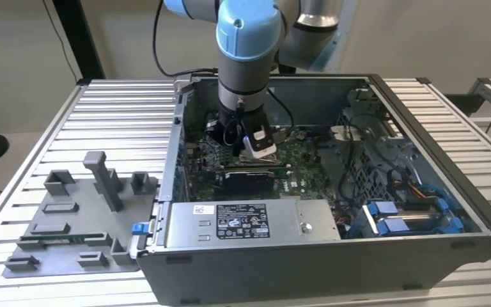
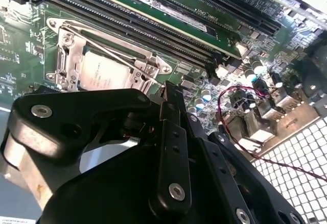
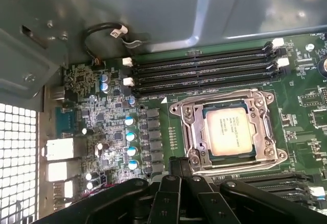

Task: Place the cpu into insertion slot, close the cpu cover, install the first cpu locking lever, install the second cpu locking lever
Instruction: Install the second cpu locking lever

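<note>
silvery-tan cpu (image 3: 229, 130) sits flat in the insertion slot (image 3: 190, 113) in the first wrist view, w/ the cpu cover (image 3: 265, 132) down around it as a metal frame, chip top showing thru the cut-out. my jaws (image 3: 176, 169) are just beside the socket's edge; can't tell if they're open or shut. long black ram slots (image 3: 204, 71) run along the far side of the socket.

second wrist view: same cpu (image 2: 102, 73) under the cover (image 2: 69, 55), my black jaws (image 2: 171, 94) hanging close over one socket corner, not holding anything i can see.

exterior view: my arm (image 1: 245, 57) reaches down into the open pc case (image 1: 314, 268) on the slatted desk (image 1: 117, 115), jaws (image 1: 258, 150) low over the green board. grey fixture tray (image 1: 66, 224) lies outside on that view's left.
</note>
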Robot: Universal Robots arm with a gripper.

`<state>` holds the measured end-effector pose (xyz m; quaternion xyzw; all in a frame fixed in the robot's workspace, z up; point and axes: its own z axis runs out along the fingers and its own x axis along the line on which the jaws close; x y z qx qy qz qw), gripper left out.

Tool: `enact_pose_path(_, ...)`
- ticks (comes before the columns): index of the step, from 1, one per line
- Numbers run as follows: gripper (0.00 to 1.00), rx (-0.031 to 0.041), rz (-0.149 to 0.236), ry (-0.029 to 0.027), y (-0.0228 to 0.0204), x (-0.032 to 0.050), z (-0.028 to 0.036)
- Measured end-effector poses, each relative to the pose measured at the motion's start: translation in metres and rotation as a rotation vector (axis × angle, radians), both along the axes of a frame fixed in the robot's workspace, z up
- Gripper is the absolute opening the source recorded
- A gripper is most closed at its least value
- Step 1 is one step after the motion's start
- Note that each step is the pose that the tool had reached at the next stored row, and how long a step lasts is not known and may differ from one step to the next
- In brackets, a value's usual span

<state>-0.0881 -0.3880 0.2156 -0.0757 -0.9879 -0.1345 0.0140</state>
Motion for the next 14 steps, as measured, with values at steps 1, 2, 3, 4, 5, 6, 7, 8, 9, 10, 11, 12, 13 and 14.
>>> enact_pose_path(1, 0.00, -0.0001, -0.003, 0.0001, 0.0007, -0.0001, -0.0014)
enact_pose_path(2, 0.00, 0.0001, -0.006, 0.0002, 0.0013, -0.0003, -0.0027)
enact_pose_path(3, 0.00, 0.0002, -0.008, 0.0014, 0.0016, -0.0005, -0.0038)
enact_pose_path(4, 0.00, 0.0003, -0.009, 0.0043, 0.0018, -0.0007, -0.0048)
enact_pose_path(5, 0.00, 0.0004, -0.009, 0.0074, 0.0019, -0.0010, -0.0056)
enact_pose_path(6, 0.00, 0.0002, -0.010, 0.0109, 0.0020, -0.0013, -0.0066)
enact_pose_path(7, 0.00, 0.0002, -0.011, 0.0136, 0.0022, -0.0015, -0.0077)
enact_pose_path(8, 0.00, 0.0001, -0.012, 0.0163, 0.0024, -0.0017, -0.0088)
enact_pose_path(9, 0.00, 0.0000, -0.013, 0.0191, 0.0027, -0.0018, -0.0098)
enact_pose_path(10, 0.00, 0.0001, -0.014, 0.0218, 0.0030, -0.0020, -0.0108)
enact_pose_path(11, 0.00, 0.0009, -0.015, 0.0241, 0.0035, -0.0020, -0.0122)
enact_pose_path(12, 0.00, 0.0006, -0.015, 0.0266, 0.0037, -0.0021, -0.0134)
enact_pose_path(13, 0.00, 0.0001, -0.016, 0.0290, 0.0039, -0.0022, -0.0144)
enact_pose_path(14, 0.00, 0.0001, -0.017, 0.0309, 0.0042, -0.0022, -0.0156)
